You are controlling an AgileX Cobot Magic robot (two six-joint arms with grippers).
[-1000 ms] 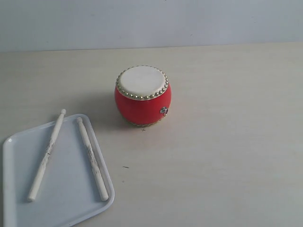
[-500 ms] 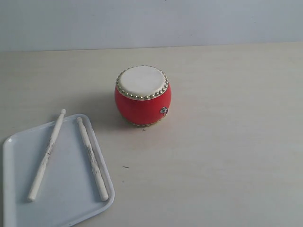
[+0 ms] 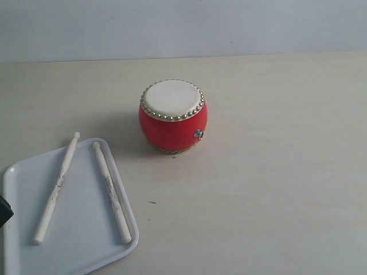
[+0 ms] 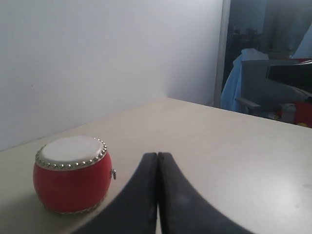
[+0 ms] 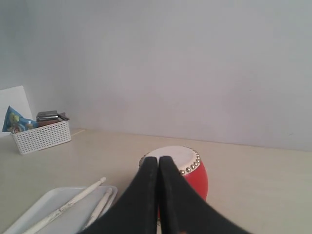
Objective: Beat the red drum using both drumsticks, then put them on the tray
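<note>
The red drum (image 3: 172,117) stands upright mid-table, cream skin up. Both drumsticks lie side by side on the white tray (image 3: 80,240) at the front left: one drumstick (image 3: 56,187) nearer the left, the other drumstick (image 3: 112,192) by the tray's right rim. A dark sliver of the left arm (image 3: 3,211) shows at the left edge. In the left wrist view my left gripper (image 4: 157,155) is shut and empty, the drum (image 4: 72,173) off to its side. My right gripper (image 5: 158,158) is shut and empty, in front of the drum (image 5: 195,173), with the tray (image 5: 39,212) and sticks (image 5: 68,204) beside it.
A white mesh basket (image 5: 41,135) with packets stands far off along the table by the wall. A grey chair and dark clutter (image 4: 273,83) lie beyond the table's far edge in the left wrist view.
A dark bit of the left arm has come into the exterior view at the left edge. Drum, tray and sticks have not moved.
</note>
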